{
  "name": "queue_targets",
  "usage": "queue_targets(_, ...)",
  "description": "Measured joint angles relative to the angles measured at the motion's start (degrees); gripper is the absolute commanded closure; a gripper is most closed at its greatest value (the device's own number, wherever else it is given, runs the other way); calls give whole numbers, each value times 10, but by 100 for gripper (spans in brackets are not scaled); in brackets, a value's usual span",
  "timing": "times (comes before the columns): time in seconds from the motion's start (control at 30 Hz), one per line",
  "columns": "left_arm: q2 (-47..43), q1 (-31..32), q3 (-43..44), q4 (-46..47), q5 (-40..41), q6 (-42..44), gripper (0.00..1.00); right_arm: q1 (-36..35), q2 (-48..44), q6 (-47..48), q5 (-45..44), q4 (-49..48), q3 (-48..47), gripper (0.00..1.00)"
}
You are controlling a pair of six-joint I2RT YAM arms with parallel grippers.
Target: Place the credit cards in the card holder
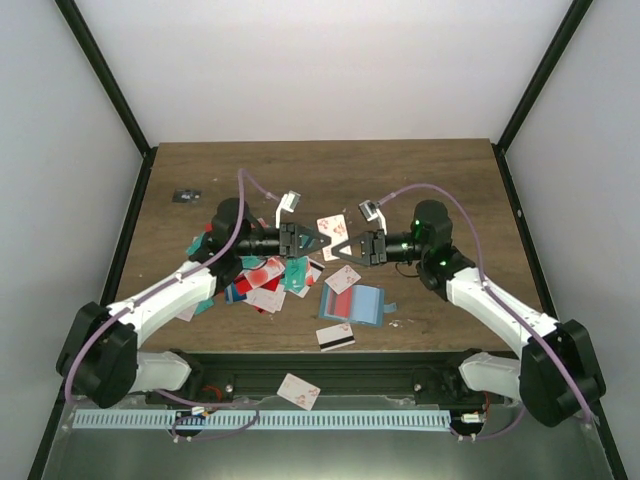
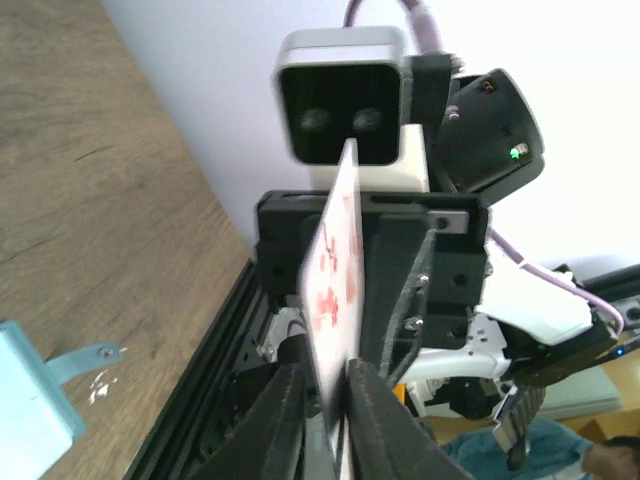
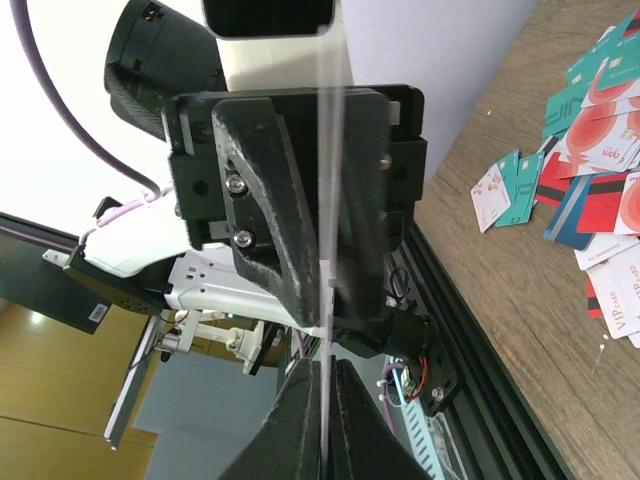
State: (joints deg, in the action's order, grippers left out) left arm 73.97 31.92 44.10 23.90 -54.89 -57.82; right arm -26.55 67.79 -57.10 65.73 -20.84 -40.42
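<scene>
White walls point(image 1: 330, 60) and black corner posts point(image 1: 105, 75) box in a dark wood-grain surface point(image 1: 450, 190), bare along its far edge apart from a small dark item point(image 1: 184, 195) near the far-left corner. The left pincer point(image 1: 318, 243) and right pincer point(image 1: 348, 247) meet tip to tip over the middle of the surface. The right is clamped, and the left is closing, on one white card point(image 1: 332, 226) with red blotches, held clear of the wood. The card holder point(image 1: 368, 304) lies open toward the near edge, just right of centre, with one loose card point(image 1: 343, 279) overlapping its far-left corner. A striped card point(image 1: 335, 337) lies just in front of it. The card pile point(image 1: 265, 280) is left of centre. A stray card point(image 1: 299, 391) sits on the black rail point(image 1: 400, 375) past the near edge.
</scene>
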Motion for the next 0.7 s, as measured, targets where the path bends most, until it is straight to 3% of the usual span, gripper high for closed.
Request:
queue_targets(0.17, 16, 15, 14, 21, 13, -5, 96, 6, -12, 16, -5, 36, 1, 96)
queue_targets(0.3, 26, 20, 17, 10, 18, 4, 96, 8, -29, 58, -27, 112, -5, 72)
queue_targets(0.33, 29, 21, 17, 3, 20, 10, 96, 8, -32, 73, -35, 141, -11, 59)
queue_targets(0.5, 49, 21, 20, -53, 33, 57, 96, 33, -47, 147, -96, 278, -39, 36)
queue_targets(0.7, 104, 21, 44, -157, 35, 146, 96, 104, -65, 201, -221, 421, -40, 39)
